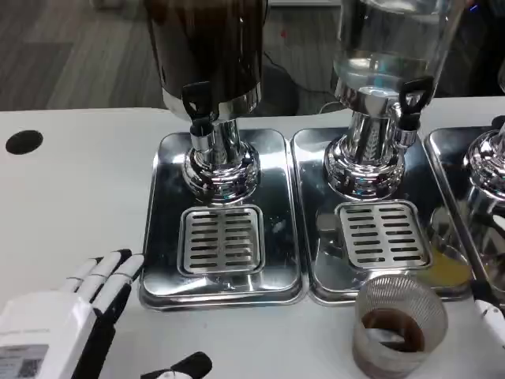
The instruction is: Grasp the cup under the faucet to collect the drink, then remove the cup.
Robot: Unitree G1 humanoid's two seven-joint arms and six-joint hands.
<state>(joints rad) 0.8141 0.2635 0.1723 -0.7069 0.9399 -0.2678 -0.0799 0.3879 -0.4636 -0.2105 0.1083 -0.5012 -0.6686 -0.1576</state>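
Left hand (75,320): fingers spread, holding nothing, hovering above tabletop (71,213) | Right hand (493,316): only an edge visible, grip state cannot be determined | Cup (398,324): upright on tabletop, just left of right hand, well right of left hand, holds dark drink.

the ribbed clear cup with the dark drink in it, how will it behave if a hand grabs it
The cup looks like thin ribbed clear plastic, so it would probably flex under a firm squeeze. The ribs may help against slipping. The dark drink sits low, so it seems fairly light and easy to tip.
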